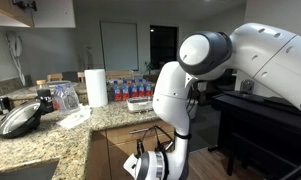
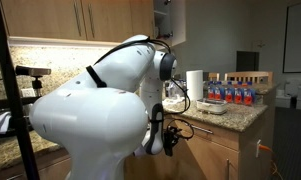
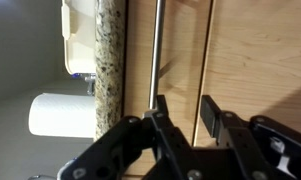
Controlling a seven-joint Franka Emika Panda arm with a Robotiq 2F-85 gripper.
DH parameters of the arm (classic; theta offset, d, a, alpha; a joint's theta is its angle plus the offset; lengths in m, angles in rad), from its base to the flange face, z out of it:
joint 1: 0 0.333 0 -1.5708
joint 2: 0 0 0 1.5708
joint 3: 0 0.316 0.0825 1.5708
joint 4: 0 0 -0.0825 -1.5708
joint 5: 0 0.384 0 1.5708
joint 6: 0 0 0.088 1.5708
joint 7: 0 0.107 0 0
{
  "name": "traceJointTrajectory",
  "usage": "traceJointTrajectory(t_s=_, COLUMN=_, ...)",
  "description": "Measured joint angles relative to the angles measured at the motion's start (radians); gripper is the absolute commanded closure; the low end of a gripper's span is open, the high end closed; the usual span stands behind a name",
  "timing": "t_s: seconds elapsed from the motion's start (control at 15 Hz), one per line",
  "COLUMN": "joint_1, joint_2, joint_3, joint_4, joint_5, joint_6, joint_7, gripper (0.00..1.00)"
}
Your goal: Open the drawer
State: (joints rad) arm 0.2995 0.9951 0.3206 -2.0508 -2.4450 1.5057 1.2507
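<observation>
fingers [image 3: 212, 118]: spread apart, holding nothing | place: bottom middle of wrist view | drawer [image 3: 182, 45]: silver handle [image 3: 156, 50] just above fingers

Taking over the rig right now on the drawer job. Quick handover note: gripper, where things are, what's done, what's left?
Gripper: open, jaws apart, nothing between them, close to the drawer front.
Drawer: just below the granite counter edge. It looks closed; no view shows its inside.
Handle: silver bar that ends up against one finger, not between the jaws.
Done: approach to the handle.
Left: get the jaws around the bar, close, pull the drawer out.
</observation>
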Motion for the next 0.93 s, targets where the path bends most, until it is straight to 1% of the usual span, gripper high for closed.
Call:
traceJointTrajectory(t_s=0.27, joint_1=-0.028, joint_2=-0.048, joint_3=-0.001, joint_4=0.006, joint_5=0.051, joint_6=0.079, joint_7=-0.069, gripper=0.03)
traceJointTrajectory(t_s=0.33, joint_1=-0.038, joint_2=-0.061, joint_3=-0.002, joint_4=0.007, joint_5=0.057, joint_6=0.101, joint_7=-0.085, gripper=0.01)
traceJointTrajectory(t_s=0.67, joint_1=-0.087, joint_2=-0.108, joint_3=-0.013, joint_4=0.023, joint_5=0.070, joint_6=0.196, joint_7=-0.153, gripper=0.00)
traceJointTrajectory(t_s=0.93, joint_1=-0.108, joint_2=-0.115, joint_3=-0.029, joint_4=0.069, joint_5=0.097, joint_6=0.250, joint_7=-0.180, gripper=0.00)
